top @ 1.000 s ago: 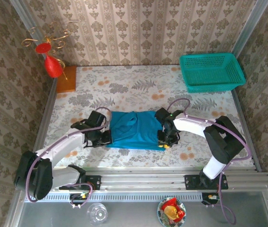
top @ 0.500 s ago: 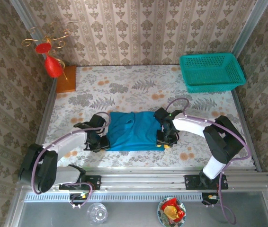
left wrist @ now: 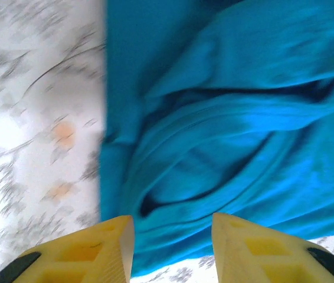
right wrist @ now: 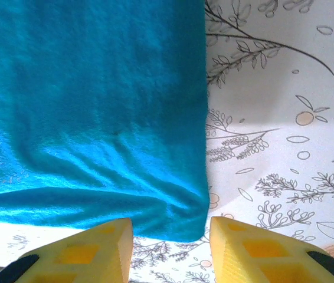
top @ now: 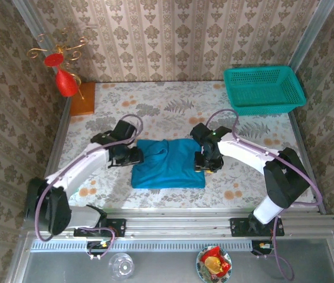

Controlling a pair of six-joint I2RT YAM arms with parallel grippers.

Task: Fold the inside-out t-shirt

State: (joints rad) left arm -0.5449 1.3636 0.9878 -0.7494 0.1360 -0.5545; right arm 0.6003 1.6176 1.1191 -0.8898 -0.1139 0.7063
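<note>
The inside-out t-shirt lies as a folded bright blue bundle in the middle of the floral table. My left gripper hovers at its left edge, open. In the left wrist view its yellow fingers stand apart over rumpled folds of the t-shirt, holding nothing. My right gripper hovers at the shirt's right edge, open too. In the right wrist view the right gripper straddles a corner of the t-shirt lying flat on the table, with no cloth pinched.
A teal mesh basket stands at the far right corner. A wooden block and a red ornament sit at the far left. Patterned walls close in three sides, and a metal rail runs along the near edge.
Both grippers have opened and let go of the shirt's near corners, then drawn away from them towards the far side. The shirt still lies as a folded bundle.
</note>
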